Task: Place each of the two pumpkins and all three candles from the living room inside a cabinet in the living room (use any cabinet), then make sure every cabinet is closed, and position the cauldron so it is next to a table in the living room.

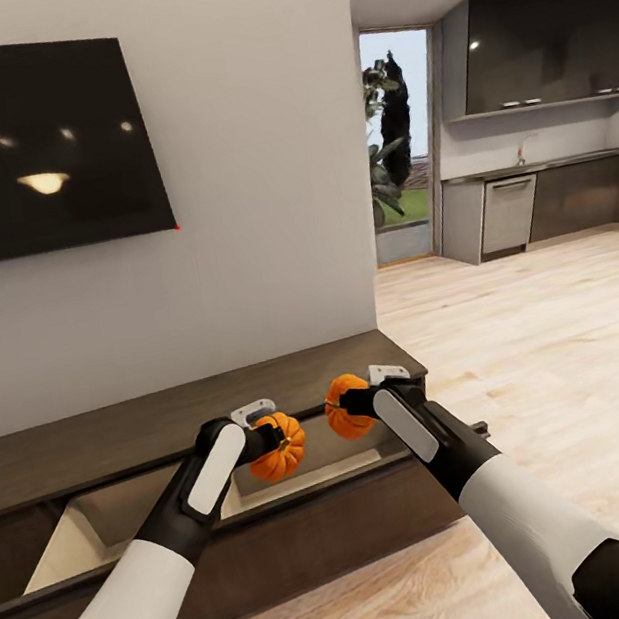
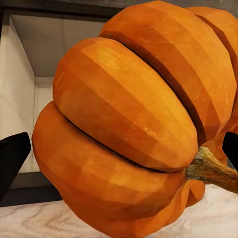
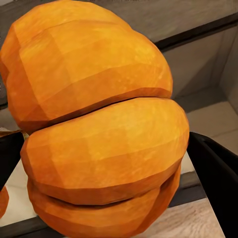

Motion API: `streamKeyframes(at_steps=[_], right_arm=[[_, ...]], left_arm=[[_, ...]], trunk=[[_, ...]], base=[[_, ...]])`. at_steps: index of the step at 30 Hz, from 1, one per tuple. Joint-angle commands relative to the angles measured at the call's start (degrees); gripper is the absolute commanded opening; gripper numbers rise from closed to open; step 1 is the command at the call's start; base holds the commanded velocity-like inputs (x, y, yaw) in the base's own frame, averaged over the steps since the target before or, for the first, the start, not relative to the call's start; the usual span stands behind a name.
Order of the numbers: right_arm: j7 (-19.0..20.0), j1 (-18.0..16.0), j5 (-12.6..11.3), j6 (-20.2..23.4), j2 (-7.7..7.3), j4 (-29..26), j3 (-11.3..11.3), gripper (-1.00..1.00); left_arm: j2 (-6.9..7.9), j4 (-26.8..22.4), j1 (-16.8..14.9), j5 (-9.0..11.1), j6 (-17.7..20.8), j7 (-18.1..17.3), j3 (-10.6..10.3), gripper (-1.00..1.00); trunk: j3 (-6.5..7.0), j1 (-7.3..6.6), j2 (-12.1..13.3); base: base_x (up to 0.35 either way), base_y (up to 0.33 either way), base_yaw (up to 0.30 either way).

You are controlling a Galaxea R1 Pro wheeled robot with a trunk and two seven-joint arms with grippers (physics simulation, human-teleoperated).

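Observation:
Two bright-orange ribbed pumpkins hang above the pulled-out drawer of the long dark-brown cabinet (image 1: 291,379). My left gripper (image 1: 272,443) is shut on one pumpkin (image 1: 278,449), seen close up in the left wrist view (image 2: 129,124) with its brown stem. My right gripper (image 1: 359,404) is shut on the other pumpkin (image 1: 347,406), which looms large in the right wrist view (image 3: 99,129). The drawer (image 1: 94,525) shows a lighter wooden inside beneath both. Candles, cauldron and table are out of view.
A black TV (image 1: 27,146) hangs on the white wall above the cabinet. Light wooden floor (image 1: 537,330) runs right toward a kitchen with dark grey cupboards (image 1: 537,46) and a glass door (image 1: 400,141).

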Motion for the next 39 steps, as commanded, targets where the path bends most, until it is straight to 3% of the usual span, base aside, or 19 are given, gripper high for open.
streamKeyframes(at_steps=[1, 11, 19, 26, 39], right_arm=[[-0.62, -0.07, -0.59, -0.19, -0.02, -0.03, 0.14, -1.0], [-0.6, -0.06, -0.67, -2.62, -0.02, 0.31, 2.52, -1.0], [-0.6, -0.05, -0.91, -2.41, -0.09, 0.64, 2.72, -1.0], [-0.6, -0.05, -0.78, -2.2, -0.03, 5.9, 2.82, -1.0], [-0.6, -0.08, -0.85, -2.21, -0.01, 6.67, 2.89, -1.0]], left_arm=[[0.07, -0.08, -0.06, 0.54, -0.26, 0.65, -0.22, -1.0], [0.07, 1.32, -0.06, 0.58, -2.48, 0.65, -0.56, -1.0], [0.07, 1.41, -0.06, 0.58, -2.56, 0.65, -0.91, -1.0], [0.12, 1.58, -0.06, 0.56, -2.6, 0.65, -1.54, -1.0], [0.07, 3.8, -0.06, 0.53, -3.52, 0.65, -1.79, -1.0]], trunk=[[-0.06, -0.01, -0.03], [-0.06, -0.01, -0.03], [-0.06, -0.01, -0.03], [-0.06, -0.01, -0.03], [-0.06, -0.01, -0.03]], base=[[0.004, 0.0, 0.0], [0.115, 0.0, 0.0], [0.055, 0.0, 0.0], [0.003, 0.0, 0.0], [0.062, -0.007, 0.0]])
